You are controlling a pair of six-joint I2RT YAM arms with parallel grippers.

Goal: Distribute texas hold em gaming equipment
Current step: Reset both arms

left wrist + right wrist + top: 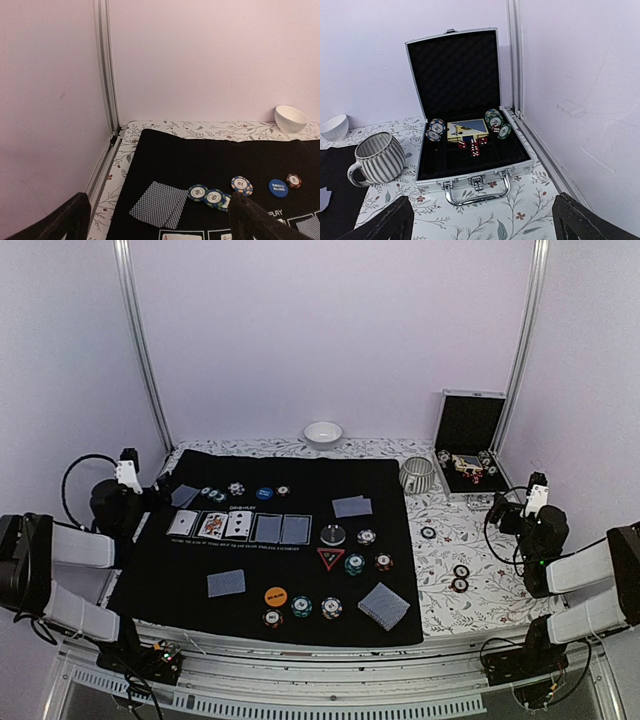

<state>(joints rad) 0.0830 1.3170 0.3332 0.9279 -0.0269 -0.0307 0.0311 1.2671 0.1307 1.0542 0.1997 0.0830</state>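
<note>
Red dice (472,146) in the case (427,182) read clearly only from the right wrist; left gripper (159,197) and right gripper (482,197) gape empty.

Overhead, two low wrists; bowl (323,432) shared

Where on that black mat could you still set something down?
The mat's far strip, between the chip row and the bowl, is bare; so is its left near corner, beside face-down cards. Crowded: around the triangle marker and card row.
</note>
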